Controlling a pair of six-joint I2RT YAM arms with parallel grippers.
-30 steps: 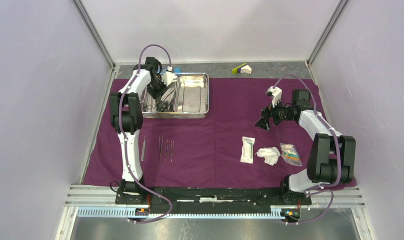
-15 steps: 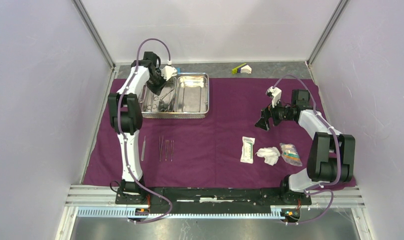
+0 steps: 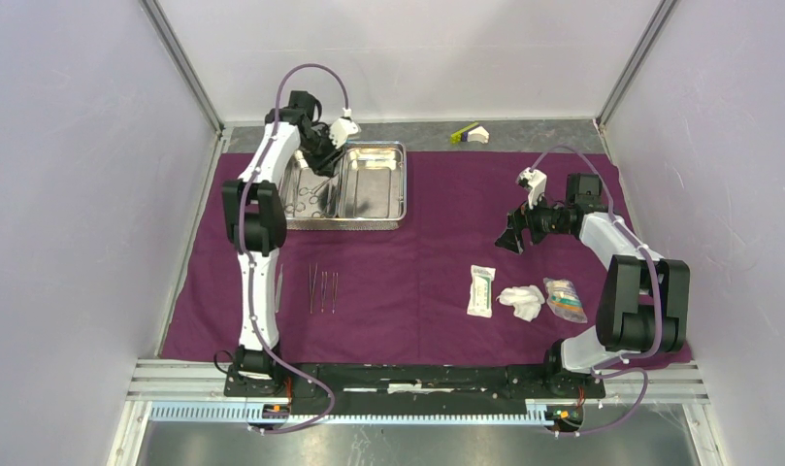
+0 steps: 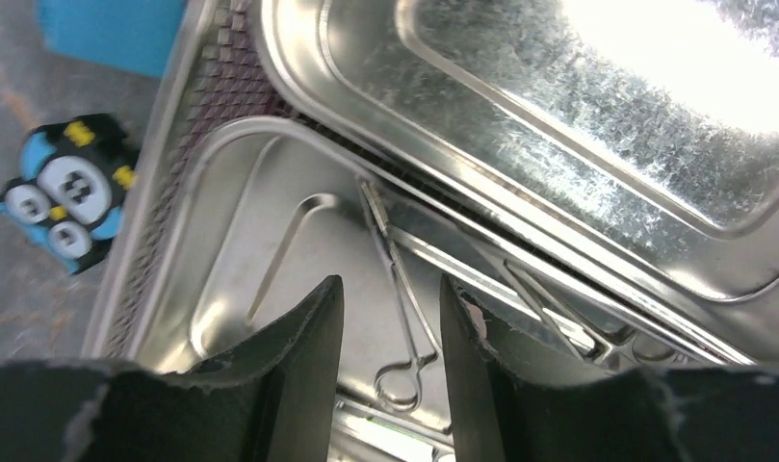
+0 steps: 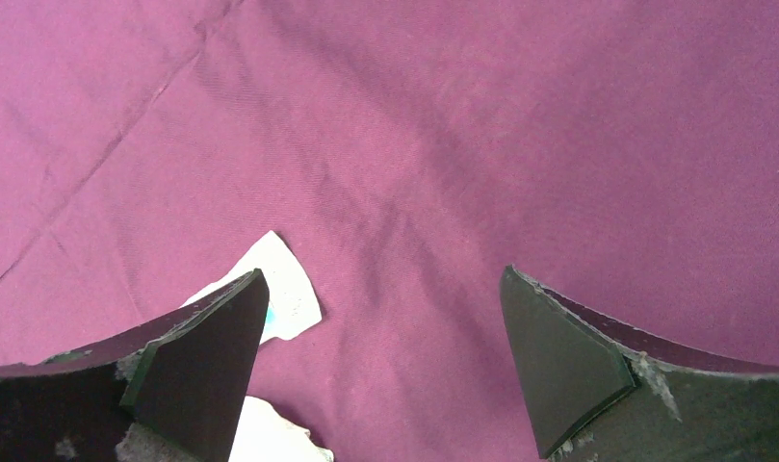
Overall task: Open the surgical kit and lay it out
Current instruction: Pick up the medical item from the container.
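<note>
The dark purple cloth lies spread on the table. The steel tray stands on its back left. My left gripper hovers over the tray's left compartment, open and empty. In the left wrist view, ring-handled forceps lie on the tray floor below the gap between my fingers. Slim tweezers lie on the cloth in front of the tray. The white packet, gauze and clear packet lie at front right. My right gripper is open above bare cloth.
A blue block and a small blue-black piece lie behind the tray. A yellow-green and white piece lies at the back beyond the cloth. White walls and metal posts stand close on both sides. The packet's corner shows by my right gripper's left finger.
My left gripper has pulled back and up from low in the tray's left compartment toward the tray's back edge. It holds nothing. The right arm has not moved.
</note>
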